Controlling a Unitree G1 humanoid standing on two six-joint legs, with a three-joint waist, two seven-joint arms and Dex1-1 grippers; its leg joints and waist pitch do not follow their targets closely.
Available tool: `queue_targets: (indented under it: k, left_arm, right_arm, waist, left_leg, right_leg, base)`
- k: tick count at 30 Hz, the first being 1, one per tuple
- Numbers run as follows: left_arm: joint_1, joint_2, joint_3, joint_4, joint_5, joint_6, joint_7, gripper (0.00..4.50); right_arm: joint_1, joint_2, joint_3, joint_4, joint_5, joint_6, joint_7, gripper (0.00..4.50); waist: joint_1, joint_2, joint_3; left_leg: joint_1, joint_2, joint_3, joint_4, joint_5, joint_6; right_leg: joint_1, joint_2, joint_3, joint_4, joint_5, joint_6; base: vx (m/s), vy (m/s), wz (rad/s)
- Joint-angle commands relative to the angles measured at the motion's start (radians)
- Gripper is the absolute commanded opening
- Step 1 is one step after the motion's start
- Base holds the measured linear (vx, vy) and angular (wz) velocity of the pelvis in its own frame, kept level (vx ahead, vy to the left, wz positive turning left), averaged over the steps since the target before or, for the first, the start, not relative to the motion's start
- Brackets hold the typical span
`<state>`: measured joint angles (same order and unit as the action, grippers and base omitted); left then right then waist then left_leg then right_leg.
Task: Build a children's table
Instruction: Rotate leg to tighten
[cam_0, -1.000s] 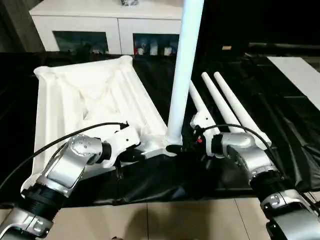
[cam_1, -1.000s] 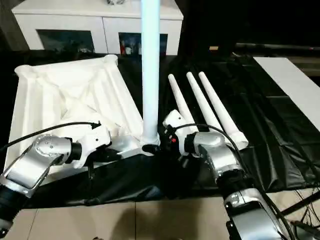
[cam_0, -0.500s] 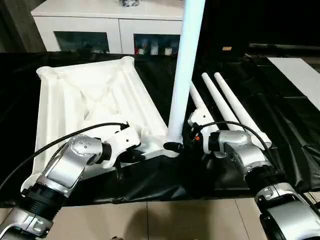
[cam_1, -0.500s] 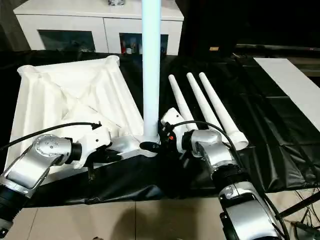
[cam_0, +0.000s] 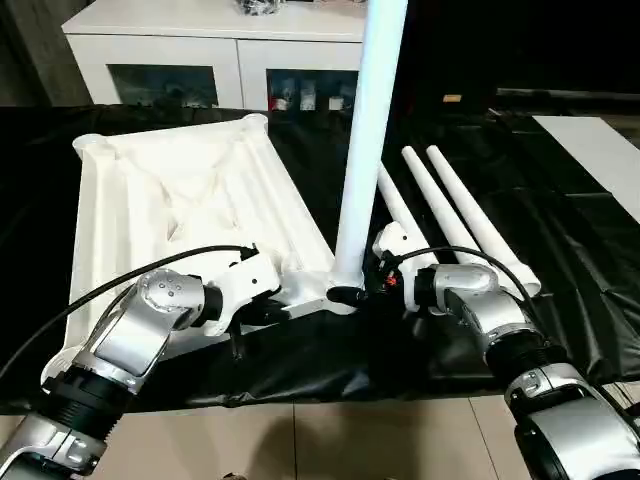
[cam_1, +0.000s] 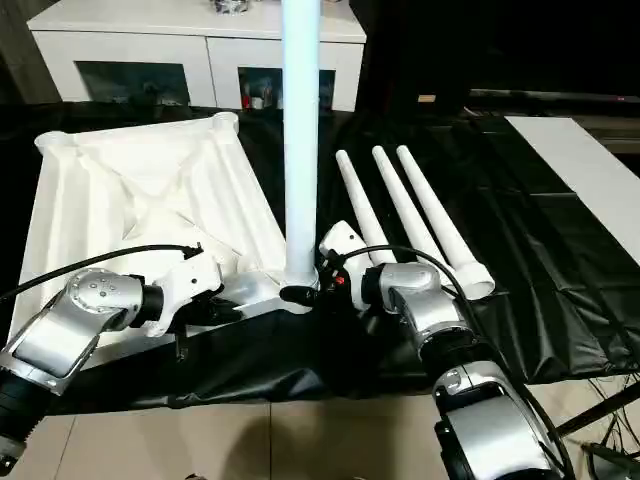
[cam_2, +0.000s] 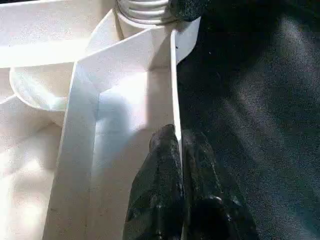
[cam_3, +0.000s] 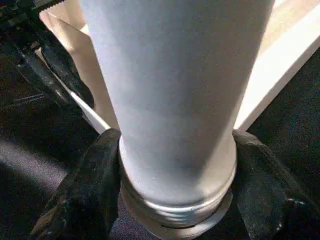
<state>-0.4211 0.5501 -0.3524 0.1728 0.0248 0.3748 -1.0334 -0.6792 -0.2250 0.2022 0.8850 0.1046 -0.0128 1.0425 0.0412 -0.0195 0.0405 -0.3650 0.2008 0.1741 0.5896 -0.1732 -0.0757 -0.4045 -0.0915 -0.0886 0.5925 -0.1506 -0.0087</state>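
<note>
Right pincer (cam_3: 175, 200) grips smooth tapered leg (cam_3: 175, 90).

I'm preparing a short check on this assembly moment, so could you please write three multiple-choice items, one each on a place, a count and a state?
1. Where does the upright leg stand?
A. in the tabletop's near corner socket
B. on the cabinet
C. flat on the black cloth

2. How many legs lie on the cloth?
A. one
B. three
C. four

3. What does the left gripper do?
A. hangs open above the cloth
B. pinches the tabletop's edge wall
C. holds a loose leg

Answers: 1 A, the leg rises from the corner nearest the robot; 2 B, three lie side by side to the right; 3 B, its fingers close on the thin wall in the left wrist view.
</note>
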Motion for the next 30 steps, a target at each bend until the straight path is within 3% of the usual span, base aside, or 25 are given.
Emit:
queue_targets:
  k: [1, 4, 6, 7, 8, 9, 11, 12, 17, 20, 21, 22, 24, 27, 28, 29, 30]
  left_arm:
    - [0.009, -0.007, -0.036, 0.014, 0.013, 0.002, -0.013, 0.00]
    - [0.009, -0.009, -0.033, 0.016, 0.013, 0.003, -0.008, 0.00]
    - [-0.001, -0.084, 0.016, 0.044, 0.012, 0.044, 0.118, 0.00]
    - [-0.001, -0.084, 0.016, 0.044, 0.012, 0.044, 0.118, 0.00]
    - [-0.012, -0.136, 0.046, 0.064, 0.014, 0.076, 0.203, 0.00]
    - [-0.012, -0.136, 0.046, 0.064, 0.014, 0.076, 0.203, 0.00]
    - [-0.044, -0.265, 0.105, 0.112, 0.029, 0.157, 0.411, 0.00]
    - [-0.047, -0.274, 0.109, 0.115, 0.031, 0.162, 0.425, 0.00]
    - [-0.068, -0.358, 0.139, 0.150, 0.042, 0.179, 0.552, 0.00]
    - [-0.094, -0.431, 0.157, 0.185, 0.059, 0.173, 0.658, 0.00]
    - [-0.102, -0.451, 0.163, 0.194, 0.067, 0.172, 0.688, 0.00]
    - [-0.104, -0.456, 0.163, 0.195, 0.073, 0.176, 0.694, 0.00]
    - [-0.103, -0.448, 0.162, 0.189, 0.079, 0.183, 0.692, 0.00]
    - [-0.088, -0.411, 0.148, 0.162, 0.086, 0.188, 0.659, 0.00]
    - [-0.088, -0.410, 0.148, 0.162, 0.086, 0.188, 0.659, 0.00]
    - [-0.082, -0.401, 0.146, 0.153, 0.086, 0.190, 0.647, 0.00]
    - [-0.074, -0.390, 0.143, 0.141, 0.088, 0.194, 0.632, 0.00]
  right_arm:
    - [-0.015, 0.017, -0.025, 0.016, -0.002, -0.018, -0.042, 2.73]
    - [-0.014, 0.020, -0.029, 0.017, -0.001, -0.021, -0.052, 2.73]
    - [0.000, 0.080, -0.070, 0.007, 0.000, 0.017, -0.246, 2.73]
    - [0.000, 0.080, -0.070, 0.007, 0.000, 0.017, -0.246, 2.73]
    - [0.008, 0.122, -0.100, -0.001, 0.002, 0.046, -0.378, 2.73]
    - [0.008, 0.122, -0.100, -0.001, 0.002, 0.046, -0.378, 2.72]
    - [0.030, 0.229, -0.149, -0.032, 0.003, 0.112, -0.645, 2.72]
    - [0.032, 0.238, -0.153, -0.035, 0.004, 0.117, -0.663, 2.72]
    - [0.028, 0.312, -0.160, -0.027, -0.007, 0.114, -0.782, 2.72]
    - [0.018, 0.378, -0.128, -0.007, -0.039, 0.082, -0.822, 2.72]
    - [0.018, 0.396, -0.112, -0.011, -0.057, 0.071, -0.830, 2.72]
    - [0.025, 0.409, -0.109, -0.031, -0.047, 0.066, -0.798, 2.72]
    - [0.035, 0.412, -0.109, -0.065, -0.035, 0.062, -0.779, 3.28]
    - [0.041, 0.389, -0.110, -0.106, -0.029, 0.061, -0.766, 3.44]
    - [0.041, 0.389, -0.110, -0.106, -0.029, 0.061, -0.766, 3.65]
    - [0.041, 0.380, -0.113, -0.116, -0.031, 0.063, -0.769, 3.65]
    - [0.042, 0.365, -0.115, -0.132, -0.037, 0.069, -0.777, 3.85]
  waist:
    - [-0.001, 0.010, -0.057]
    - [-0.004, 0.010, -0.055]
    - [-0.009, 0.012, -0.051]
    - [-0.009, 0.010, -0.052]
    - [-0.011, 0.010, -0.053]
    - [-0.012, 0.010, -0.049]
    - [-0.018, 0.011, -0.046]
    - [-0.014, 0.009, -0.050]
    - [-0.016, 0.009, -0.049]
    - [-0.012, 0.007, -0.050]
    - [-0.013, 0.003, -0.050]
    - [-0.012, 0.007, -0.050]
    - [-0.011, 0.008, -0.052]
    - [-0.013, 0.012, -0.052]
    - [-0.023, 0.010, -0.052]
    - [-0.039, 0.016, -0.056]
    - [-0.042, 0.019, -0.060]
  left_leg:
    - [0.010, 0.030, -0.007, -0.077, -0.324, 0.008]
    - [0.011, 0.030, -0.008, -0.078, -0.346, 0.002]
    - [0.012, 0.029, -0.007, -0.078, -0.363, -0.011]
    - [0.016, 0.028, -0.011, -0.078, -0.374, -0.022]
    - [0.015, 0.029, -0.010, -0.079, -0.375, -0.026]
    - [0.013, 0.027, -0.011, -0.081, -0.385, -0.028]
    - [0.016, 0.025, -0.011, -0.080, -0.404, -0.037]
    - [0.024, 0.023, -0.013, -0.078, -0.415, -0.042]
    - [0.016, 0.018, -0.014, -0.077, -0.431, -0.023]
    - [0.022, 0.017, -0.011, -0.074, -0.431, -0.013]
    - [0.018, 0.017, -0.012, -0.076, -0.428, -0.008]
    - [0.012, 0.018, -0.014, -0.079, -0.419, -0.005]
    - [0.011, 0.018, -0.013, -0.080, -0.404, 0.002]
    - [0.001, 0.019, -0.014, -0.085, -0.381, 0.007]
    - [-0.014, 0.016, -0.018, -0.089, -0.384, 0.007]
    - [-0.031, 0.018, -0.029, -0.093, -0.369, 0.000]
    - [-0.029, 0.023, -0.035, -0.092, -0.333, -0.008]
  right_leg:
    - [0.044, -0.049, 0.048, -0.060, -0.293, -0.228]
    - [0.041, -0.048, 0.047, -0.064, -0.326, -0.221]
    - [0.036, -0.048, 0.049, -0.068, -0.362, -0.208]
    - [0.037, -0.050, 0.046, -0.072, -0.398, -0.197]
    - [0.037, -0.051, 0.047, -0.071, -0.404, -0.193]
    - [0.035, -0.050, 0.046, -0.075, -0.426, -0.185]
    - [0.028, -0.047, 0.045, -0.084, -0.473, -0.155]
    - [0.025, -0.050, 0.042, -0.089, -0.501, -0.143]
    - [0.023, -0.049, 0.035, -0.101, -0.546, -0.096]
    - [0.016, -0.046, 0.033, -0.106, -0.545, -0.084]
    - [0.019, -0.047, 0.033, -0.105, -0.546, -0.081]
    - [0.023, -0.049, 0.033, -0.103, -0.544, -0.077]
    - [0.023, -0.049, 0.035, -0.102, -0.522, -0.078]
    - [0.029, -0.047, 0.036, -0.096, -0.472, -0.088]
    - [0.042, -0.047, 0.032, -0.092, -0.468, -0.081]
    - [0.057, -0.051, 0.026, -0.087, -0.461, -0.077]
    - [0.057, -0.054, 0.025, -0.083, -0.404, -0.089]
  base:
    - [0.000, 0.000, 0.00]
    - [0.000, 0.000, 0.00]
    - [0.000, 0.000, 0.00]
    - [0.000, 0.000, 0.00]
    - [0.000, 0.000, 0.00]
    - [0.000, 0.000, 0.00]
    - [0.000, 0.000, 0.00]
    - [0.000, 0.000, 0.00]
    - [0.000, 0.000, 0.00]
    - [0.000, 0.000, 0.00]
    - [0.000, 0.000, 0.00]
    - [0.000, 0.000, 0.00]
    - [0.000, 0.000, 0.00]
    - [0.000, 0.000, 0.00]
    - [-0.008, 0.003, -0.21]
    - [-0.008, 0.003, -0.21]
    - [0.001, 0.007, -0.25]
